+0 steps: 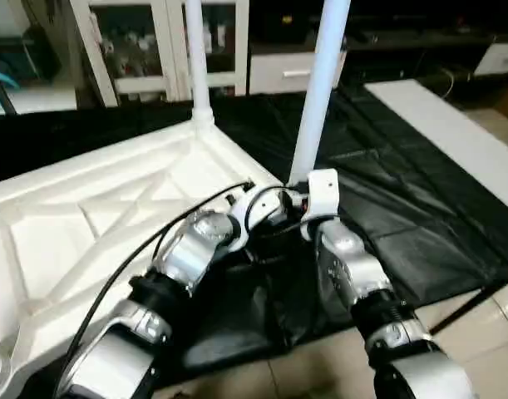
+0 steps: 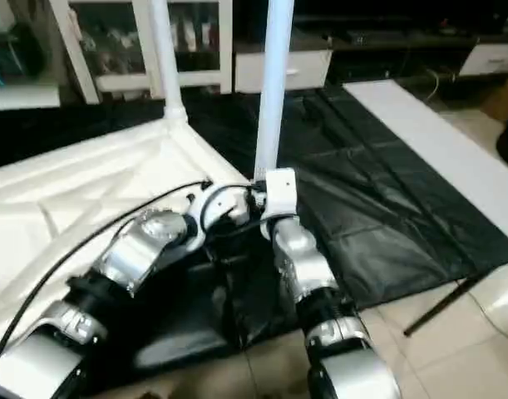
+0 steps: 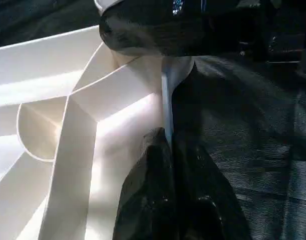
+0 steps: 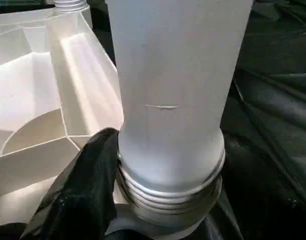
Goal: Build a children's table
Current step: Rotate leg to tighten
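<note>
The white table top (image 1: 112, 216) lies ribbed side up on the black-draped surface (image 1: 403, 216). One leg (image 1: 197, 58) stands in its far corner. The right claw (image 4: 142, 200) clasps a second leg (image 1: 318, 91) upright at the near corner socket. The left claw (image 3: 175, 200) pinches the top's rim there.

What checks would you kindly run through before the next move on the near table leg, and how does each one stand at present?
1. Table top lies ribbed side up on the black cloth: ok.
2. Far leg stands upright in its corner socket: ok.
3. Near leg upright at the near corner: ok.
4. Near leg fully seated: not ok; thread rings at its base are exposed above the socket.
5. Right claw on the near leg: one black finger lies against its base; a firm grip: cannot tell.
6. Left claw steadying the table top's edge wall: its fingers straddle the wall; firm hold: cannot tell.
</note>
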`<state>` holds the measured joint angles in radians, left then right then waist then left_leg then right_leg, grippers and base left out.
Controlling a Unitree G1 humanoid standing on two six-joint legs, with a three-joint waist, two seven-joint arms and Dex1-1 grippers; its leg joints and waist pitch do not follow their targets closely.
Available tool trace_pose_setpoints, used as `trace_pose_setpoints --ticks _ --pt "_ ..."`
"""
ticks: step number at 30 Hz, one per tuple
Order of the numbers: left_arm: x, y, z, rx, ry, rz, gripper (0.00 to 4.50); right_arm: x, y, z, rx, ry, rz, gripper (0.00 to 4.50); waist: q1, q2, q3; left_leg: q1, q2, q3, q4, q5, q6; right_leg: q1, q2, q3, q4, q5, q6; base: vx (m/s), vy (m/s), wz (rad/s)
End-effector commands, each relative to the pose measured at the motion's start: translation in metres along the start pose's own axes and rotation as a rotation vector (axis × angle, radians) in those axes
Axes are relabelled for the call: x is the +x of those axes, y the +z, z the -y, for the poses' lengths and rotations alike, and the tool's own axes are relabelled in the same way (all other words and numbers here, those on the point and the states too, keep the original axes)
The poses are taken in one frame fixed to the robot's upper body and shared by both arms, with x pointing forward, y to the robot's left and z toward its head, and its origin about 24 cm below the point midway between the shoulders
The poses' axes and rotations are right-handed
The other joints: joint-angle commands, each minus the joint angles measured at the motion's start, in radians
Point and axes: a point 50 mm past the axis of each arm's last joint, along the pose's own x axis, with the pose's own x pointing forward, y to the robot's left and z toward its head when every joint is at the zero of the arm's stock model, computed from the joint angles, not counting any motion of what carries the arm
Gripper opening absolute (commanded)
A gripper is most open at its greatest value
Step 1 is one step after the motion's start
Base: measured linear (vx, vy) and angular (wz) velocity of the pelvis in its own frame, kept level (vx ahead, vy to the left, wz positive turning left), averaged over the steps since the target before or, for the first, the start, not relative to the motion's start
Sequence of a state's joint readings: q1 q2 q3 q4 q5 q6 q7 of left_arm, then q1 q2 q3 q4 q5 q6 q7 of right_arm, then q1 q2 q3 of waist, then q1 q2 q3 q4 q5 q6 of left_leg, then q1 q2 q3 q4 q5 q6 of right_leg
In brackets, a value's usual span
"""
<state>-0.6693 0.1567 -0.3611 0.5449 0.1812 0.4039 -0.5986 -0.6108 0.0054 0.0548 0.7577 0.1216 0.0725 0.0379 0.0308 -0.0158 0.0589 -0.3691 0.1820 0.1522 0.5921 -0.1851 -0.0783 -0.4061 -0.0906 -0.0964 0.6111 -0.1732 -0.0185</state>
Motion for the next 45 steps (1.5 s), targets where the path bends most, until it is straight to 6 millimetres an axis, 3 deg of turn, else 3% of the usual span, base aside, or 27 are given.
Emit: trace_pose_setpoints --ticks 1,3,6,8,9,10,12,14,16,17,18,20,21,22,24,30,36,38,41,42,45 --pt "-0.006 -0.021 -0.002 0.014 0.002 -0.075 0.0 -0.005 0.002 0.014 -0.008 -0.026 0.03 3.42 -0.001 0.004 -0.064 0.003 0.041 -0.01 -0.084 -0.358 -0.001 0.043 -0.064 0.052 -0.099 -0.388 -0.137 0.0 0.0 0.0" --pt "-0.008 -0.024 0.0 0.024 -0.015 -0.078 0.0 -0.008 0.003 0.017 -0.008 -0.007 0.035 3.61 0.003 0.006 -0.064 0.001 0.043 -0.008 -0.085 -0.32 0.007 0.044 -0.064 0.055 -0.097 -0.346 -0.138 0.0 0.0 0.0" --pt "-0.014 -0.03 0.005 0.038 -0.066 -0.088 0.0 -0.016 0.002 0.024 -0.017 0.053 0.027 3.85 0.005 -0.004 -0.068 0.002 0.044 0.0 -0.081 -0.254 0.028 0.047 -0.061 0.059 -0.089 -0.253 -0.161 0.0 0.0 0.0" --pt "-0.019 -0.035 0.008 0.051 -0.104 -0.1 0.0 -0.022 -0.001 0.033 -0.028 0.078 -0.001 4.06 0.009 0.001 -0.069 -0.002 0.045 0.004 -0.079 -0.193 0.047 0.053 -0.061 0.059 -0.08 -0.188 -0.182 0.025 -0.006 0.02" --pt "-0.023 -0.039 0.011 0.059 -0.135 -0.109 0.0 -0.03 -0.002 0.04 -0.047 0.125 -0.024 4.06 0.011 0.009 -0.068 -0.002 0.045 0.005 -0.079 -0.178 0.049 0.059 -0.057 0.058 -0.076 -0.167 -0.187 0.0 0.0 0.0" --pt "-0.023 -0.039 0.011 0.059 -0.135 -0.109 0.0 -0.03 -0.002 0.04 -0.047 0.125 -0.024 4.24 0.011 0.009 -0.068 -0.002 0.045 0.005 -0.079 -0.178 0.049 0.059 -0.057 0.058 -0.076 -0.167 -0.187 0.0 0.0 0.0" --pt "-0.031 -0.041 0.016 0.078 -0.21 -0.11 0.0 -0.048 0.003 0.048 -0.1 0.29 -0.043 4.31 0.02 0.001 -0.07 0.006 0.05 0.012 -0.075 -0.15 0.06 0.061 -0.055 0.06 -0.071 -0.1 -0.201 0.0 0.0 0.0" --pt "-0.034 -0.041 0.02 0.093 -0.254 -0.101 0.0 -0.055 0.007 0.049 -0.129 0.374 -0.042 4.31 0.023 0.003 -0.069 0.005 0.052 0.013 -0.074 -0.138 0.069 0.061 -0.055 0.061 -0.067 -0.085 -0.204 0.0 0.0 0.0" --pt "-0.037 -0.04 0.023 0.115 -0.312 -0.088 0.0 -0.063 0.011 0.05 -0.167 0.471 -0.035 4.31 0.03 0.007 -0.067 0.009 0.052 0.015 -0.075 -0.15 0.068 0.058 -0.057 0.061 -0.07 -0.105 -0.211 0.0 0.0 0.0" --pt "-0.047 -0.039 0.035 0.198 -0.48 -0.042 0.0 -0.077 0.016 0.048 -0.22 0.631 -0.045 4.31 0.032 0.015 -0.067 0.008 0.052 0.013 -0.076 -0.159 0.064 0.059 -0.058 0.06 -0.072 -0.117 -0.211 0.0 0.0 0.0" --pt "-0.054 -0.041 0.042 0.217 -0.573 -0.042 0.0 -0.084 0.018 0.048 -0.253 0.708 -0.061 4.31 0.033 0.013 -0.066 0.01 0.056 0.011 -0.078 -0.19 0.064 0.064 -0.059 0.061 -0.072 -0.131 -0.2 0.0 0.0 0.0" --pt "-0.054 -0.041 0.042 0.217 -0.573 -0.042 0.0 -0.084 0.018 0.048 -0.253 0.708 -0.061 4.31 0.028 0.012 -0.061 0.008 0.054 0.013 -0.08 -0.212 0.066 0.06 -0.056 0.061 -0.077 -0.164 -0.198 0.0 0.0 0.0" --pt "-0.06 -0.044 0.046 0.213 -0.642 -0.081 0.0 -0.091 0.021 0.051 -0.3 0.784 -0.093 4.31 0.027 0.02 -0.06 0.011 0.052 0.012 -0.082 -0.234 0.053 0.056 -0.058 0.06 -0.084 -0.22 -0.195 0.0 0.0 0.0" --pt "-0.062 -0.045 0.046 0.208 -0.652 -0.099 0.0 -0.093 0.023 0.052 -0.316 0.799 -0.106 4.31 0.033 0.026 -0.06 0.023 0.055 0.013 -0.082 -0.263 0.037 0.052 -0.057 0.061 -0.089 -0.249 -0.195 0.0 0.0 0.0" --pt "-0.063 -0.044 0.047 0.232 -0.676 -0.108 0.0 -0.096 0.022 0.058 -0.348 0.834 -0.154 4.31 0.033 0.023 -0.055 0.03 0.053 0.019 -0.081 -0.306 0.031 0.043 -0.055 0.066 -0.095 -0.297 -0.2 0.0 0.0 0.0" --pt "-0.063 -0.041 0.046 0.255 -0.678 -0.101 0.0 -0.102 0.018 0.065 -0.429 0.918 -0.258 4.31 0.035 0.02 -0.059 0.023 0.054 0.015 -0.081 -0.285 0.029 0.049 -0.057 0.067 -0.097 -0.346 -0.169 0.0 0.0 0.0" --pt "-0.059 -0.039 0.042 0.271 -0.651 -0.107 0.0 -0.095 0.014 0.067 -0.494 0.944 -0.316 4.31 0.031 0.016 -0.063 0.017 0.052 0.013 -0.078 -0.262 0.036 0.053 -0.059 0.065 -0.091 -0.327 -0.178 0.0 0.0 0.0" --pt "-0.058 -0.039 0.041 0.273 -0.647 -0.109 0.0 -0.092 0.014 0.067 -0.497 0.938 -0.312 4.31 0.034 0.013 -0.061 0.023 0.052 0.016 -0.076 -0.267 0.039 0.049 -0.06 0.066 -0.096 -0.354 -0.179 0.0 0.0 0.0" --pt "-0.059 -0.04 0.04 0.274 -0.644 -0.11 0.0 -0.089 0.016 0.065 -0.484 0.94 -0.297 4.15 0.032 0.014 -0.06 0.019 0.052 0.013 -0.078 -0.271 0.039 0.053 -0.059 0.064 -0.096 -0.368 -0.172 0.0 0.0 0.0" --pt "-0.06 -0.04 0.04 0.273 -0.642 -0.113 0.0 -0.088 0.017 0.063 -0.476 0.947 -0.289 4.15 0.029 0.003 -0.061 0.016 0.052 0.012 -0.079 -0.273 0.038 0.055 -0.059 0.063 -0.097 -0.374 -0.166 0.0 0.0 0.0" --pt "-0.061 -0.042 0.039 0.272 -0.638 -0.12 0.0 -0.087 0.014 0.061 -0.488 0.974 -0.294 3.88 0.029 0.01 -0.06 0.017 0.052 0.01 -0.08 -0.285 0.036 0.052 -0.061 0.063 -0.098 -0.401 -0.16 0.0 0.0 0.0"
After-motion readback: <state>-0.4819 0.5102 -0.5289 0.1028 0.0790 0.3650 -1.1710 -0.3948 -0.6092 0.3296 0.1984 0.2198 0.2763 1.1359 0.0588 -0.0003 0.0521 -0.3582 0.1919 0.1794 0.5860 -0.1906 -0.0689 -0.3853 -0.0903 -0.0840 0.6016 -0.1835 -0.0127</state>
